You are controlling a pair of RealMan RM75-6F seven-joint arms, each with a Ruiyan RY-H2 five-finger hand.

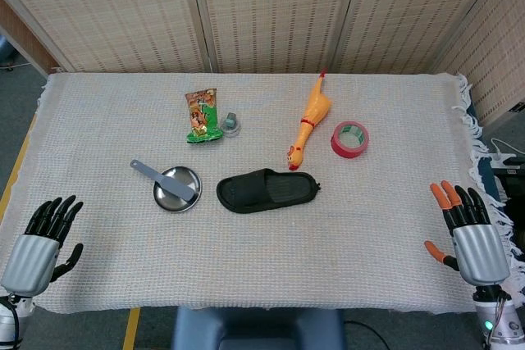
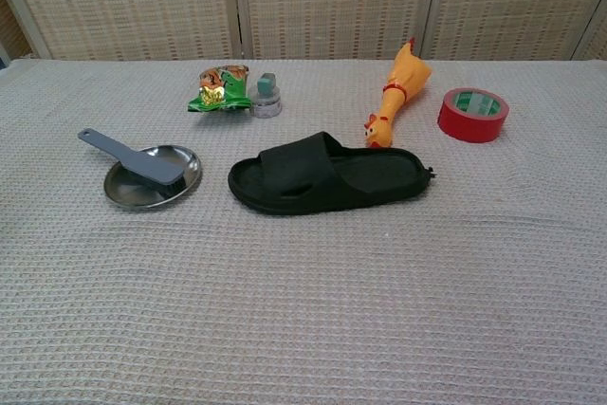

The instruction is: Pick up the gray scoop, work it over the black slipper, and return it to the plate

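The gray scoop lies across a round metal plate, its handle sticking out to the upper left. Just right of the plate lies the black slipper, on its sole with the toe end to the left. My left hand hovers over the table's near left corner, fingers spread and holding nothing. At the near right edge my right hand is likewise spread and empty. Neither hand shows in the chest view.
Behind the plate sit a green snack packet and a small gray-capped jar. A yellow rubber chicken and a red tape roll lie behind the slipper. A woven cloth covers the table.
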